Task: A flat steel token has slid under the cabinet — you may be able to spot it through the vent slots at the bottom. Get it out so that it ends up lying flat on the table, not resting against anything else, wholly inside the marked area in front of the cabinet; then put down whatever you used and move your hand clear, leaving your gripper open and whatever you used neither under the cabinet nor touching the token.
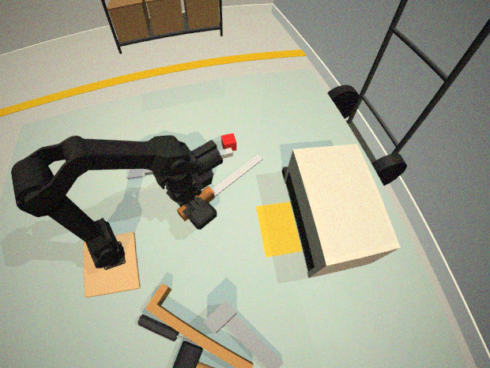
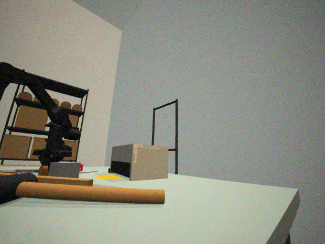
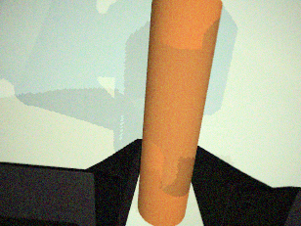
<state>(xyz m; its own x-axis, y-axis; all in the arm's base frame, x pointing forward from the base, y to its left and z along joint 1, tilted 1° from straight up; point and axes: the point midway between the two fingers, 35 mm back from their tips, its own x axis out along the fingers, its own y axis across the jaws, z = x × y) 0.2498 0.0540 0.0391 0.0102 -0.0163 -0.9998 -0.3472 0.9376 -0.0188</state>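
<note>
On the pale table (image 1: 368,312) (image 2: 209,217) (image 3: 269,97), at the near side: a round orange rod (image 2: 91,192), lying beyond reach of the wrist view. Just behind, a wooden bar (image 1: 197,336) (image 2: 65,180) with a bent end, and a grey tool (image 1: 255,342) (image 2: 64,169) with a broad head. Farther left, under the arm's foot, a square wooden board (image 1: 128,280).

Hand (image 1: 196,202) (image 2: 44,163) (image 3: 164,147) clenched on an orange handle (image 1: 206,193) (image 2: 43,170) (image 3: 178,97), with a thin pale blade (image 1: 239,174) (image 2: 88,172) pointing far and right, well apart from the cabinet (image 1: 344,205) (image 2: 149,162). Yellow area (image 1: 277,229) (image 2: 107,177) in front of the cabinet's dark slot (image 1: 300,225) (image 2: 120,169). Token: location cannot be told from these views. Red block (image 1: 228,140) (image 2: 81,167) on the far side of the hand.

Beyond the table, a yellow floor stripe (image 1: 158,73), a hand truck (image 1: 421,54) (image 2: 176,131) at right, and a rack (image 1: 221,20) (image 2: 65,88) of brown boxes.

Only from the exterior: round brown items on the upper shelf. Only from the top: the cabinet's broad cream lid. From the wrist: handle up close, between both fingers.
</note>
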